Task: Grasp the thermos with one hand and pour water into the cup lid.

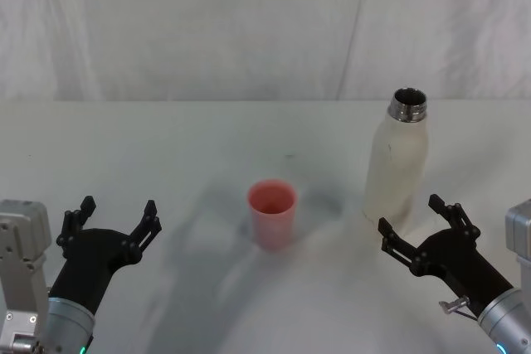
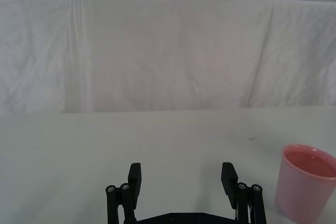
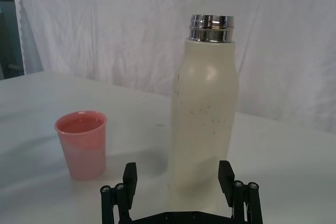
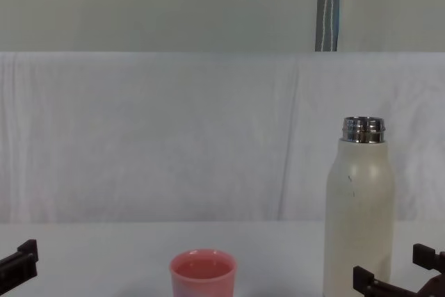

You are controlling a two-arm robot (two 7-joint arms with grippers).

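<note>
1. Cream-white and matte, the thermos (image 1: 398,163) stands upright at the right of centre in the head view, long axis vertical, its open steel neck pointing straight up with no cap on.
2. The pink cup lid (image 1: 271,213) sits mouth-up at the centre of the white table (image 1: 166,138), well apart from the bottle.
3. The right gripper (image 1: 419,223) waits at the lower right of the frame, jaws spread and holding nothing, just beside the bottle's base; in the right wrist view the body sits squarely between the two fingers (image 3: 226,174).
4. The left gripper (image 1: 116,220) hangs at the lower left, also spread and empty, apart from the cup.
5. Risk: the bottle is tall and narrow, so a nudge from one finger before closing could tip it, and the uncapped neck would spill.
6. A low grip may let it swing during the pour and miss the small cup.
</note>
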